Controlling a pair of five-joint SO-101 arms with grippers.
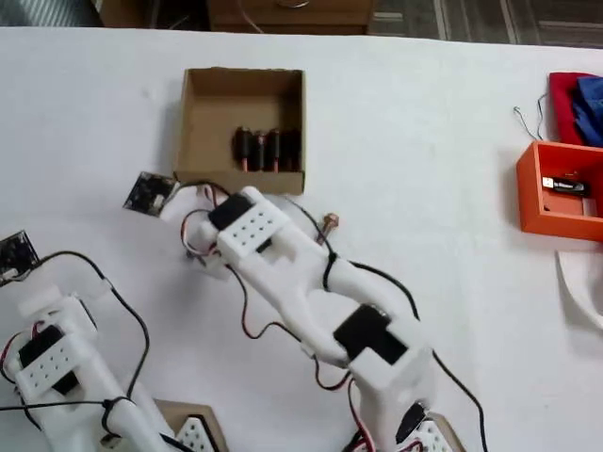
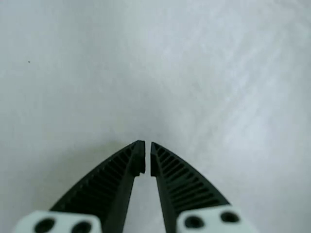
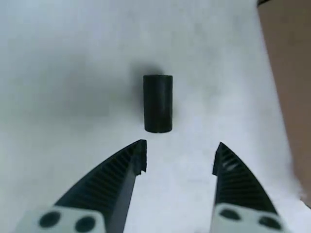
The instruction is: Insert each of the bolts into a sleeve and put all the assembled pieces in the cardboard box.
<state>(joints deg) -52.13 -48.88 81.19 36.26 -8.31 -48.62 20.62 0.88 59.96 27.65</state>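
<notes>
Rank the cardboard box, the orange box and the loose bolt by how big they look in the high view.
1. cardboard box
2. orange box, though the picture edge cuts it off
3. loose bolt, by far the smallest

The high camera is fixed above the counter [image 1: 424, 113] and looks steeply down on it from a distance. Each wrist camera sits behind its claw and faces along it, close to the counter: left claw [image 2: 147, 158], right claw [image 3: 180, 158]. The high and right wrist views share the box [image 1: 193, 122] wall.
</notes>
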